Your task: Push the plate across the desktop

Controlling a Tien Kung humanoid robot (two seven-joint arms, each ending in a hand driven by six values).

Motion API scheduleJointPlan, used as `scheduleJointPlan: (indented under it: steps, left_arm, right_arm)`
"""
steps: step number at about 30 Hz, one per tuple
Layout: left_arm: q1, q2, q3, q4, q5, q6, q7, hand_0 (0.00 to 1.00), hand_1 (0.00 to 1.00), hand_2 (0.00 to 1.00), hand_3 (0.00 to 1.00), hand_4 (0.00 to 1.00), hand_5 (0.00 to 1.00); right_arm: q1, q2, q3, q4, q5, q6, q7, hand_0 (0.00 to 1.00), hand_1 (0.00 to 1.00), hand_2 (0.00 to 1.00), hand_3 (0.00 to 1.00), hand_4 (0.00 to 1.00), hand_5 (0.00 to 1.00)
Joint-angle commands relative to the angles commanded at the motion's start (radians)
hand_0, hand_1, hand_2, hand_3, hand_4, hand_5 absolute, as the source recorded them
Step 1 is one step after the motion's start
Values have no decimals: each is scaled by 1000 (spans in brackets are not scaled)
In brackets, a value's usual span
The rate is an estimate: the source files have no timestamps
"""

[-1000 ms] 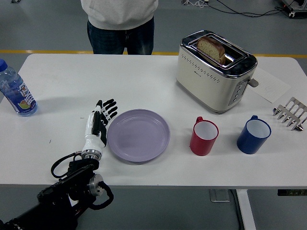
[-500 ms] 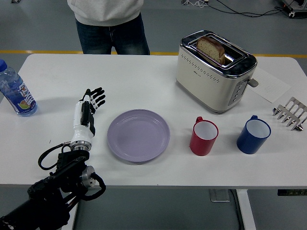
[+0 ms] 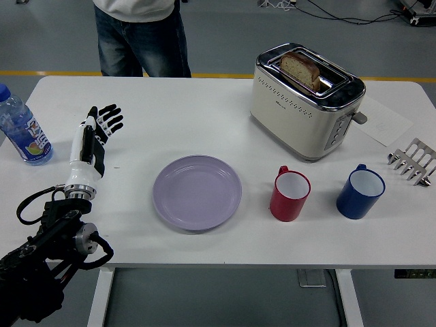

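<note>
A round lilac plate (image 3: 197, 191) lies flat on the white table (image 3: 204, 109), left of centre and near the front edge. My left hand (image 3: 102, 121) is open, its fingers spread and holding nothing. It hovers well to the left of the plate and is apart from it, close to the table's left side. My right hand is out of view.
A water bottle (image 3: 20, 129) stands at the far left edge. A toaster (image 3: 304, 99) with bread stands at the back right. A red mug (image 3: 289, 193) and a blue mug (image 3: 359, 191) stand right of the plate. A metal rack (image 3: 413, 161) lies far right. A person (image 3: 139, 34) stands behind the table.
My left hand has drawn away from the plate's left rim, moving left and back. The plate has not moved. The person has stepped to the left.
</note>
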Motion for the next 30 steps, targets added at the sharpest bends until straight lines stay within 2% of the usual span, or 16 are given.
scheduleJointPlan:
  steps: [6,7,9,11,15,18,20,26,30]
  left_arm:
    - [74,61,-72,-62,50,-50,78,666,673,657,603,490,998]
    - [78,65,-78,-66,51,-52,82,666,673,657,603,490,998]
    - [108,87,-125,-92,48,-88,112,670,671,651,598,502,998]
    - [131,102,-163,-108,40,-103,127,670,671,651,598,502,998]
    - [158,119,-244,-100,34,-126,150,664,662,646,596,512,998]
    - [165,124,-288,-89,16,-137,160,664,662,646,596,512,998]
    - [171,128,-333,-75,-13,-178,193,652,664,644,598,517,998]
    - [190,127,-375,-58,-94,-242,211,655,664,645,601,518,998]
    - [201,121,-390,-48,-98,-256,216,655,664,645,601,518,998]
  right_arm:
    - [4,-1,-2,0,6,-2,1,707,712,715,624,524,242]
    - [4,-1,-2,0,7,-2,1,707,712,715,624,524,242]
    - [3,-1,-3,0,10,-3,2,708,711,715,625,523,241]
    - [2,-2,-4,0,12,-4,2,708,711,715,625,523,241]
    - [1,-3,-4,0,16,-5,2,708,711,714,625,524,239]
    - [0,-3,-4,0,17,-5,2,708,711,714,625,524,239]
    - [0,-4,-6,0,21,-7,2,707,711,715,625,523,238]
    - [-3,-8,-27,0,53,-11,4,706,710,713,624,523,238]
    - [-6,-6,-22,0,48,-12,3,706,710,713,624,523,238]
